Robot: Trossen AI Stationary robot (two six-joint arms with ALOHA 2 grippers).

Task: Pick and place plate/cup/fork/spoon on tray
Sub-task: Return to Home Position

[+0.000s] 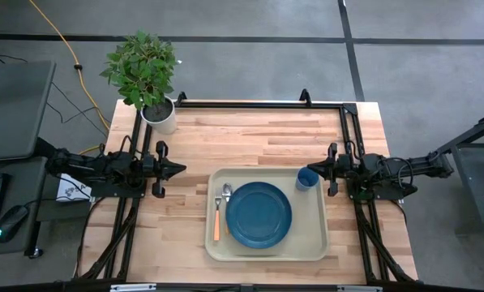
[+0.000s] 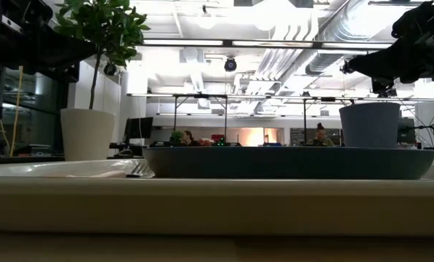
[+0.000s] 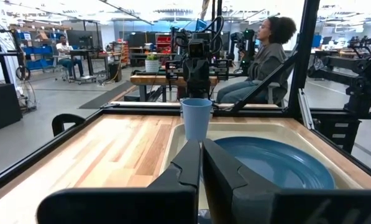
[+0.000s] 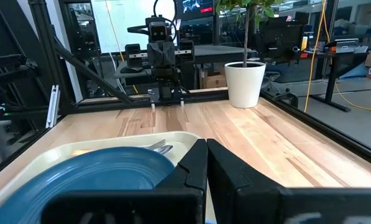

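The beige tray (image 1: 310,237) lies on the wooden table near its front edge. On the tray rests the dark-blue plate (image 1: 259,214), with the blue cup (image 1: 307,178) standing upright at the tray's far right corner. The orange-handled fork (image 1: 217,221) and the spoon (image 1: 227,193) lie on the tray left of the plate. My left gripper (image 1: 181,169) hangs shut and level over the table, left of the tray. My right gripper (image 1: 310,168) is shut and level, above and just beyond the cup, apart from it (image 2: 369,124).
A white plant pot (image 1: 160,115) with a green plant stands at the table's far left corner. Black frame rails (image 1: 258,104) run along the far edge and both sides. Bare wood lies between the tray and the far rail. A person sits beyond the table (image 3: 269,50).
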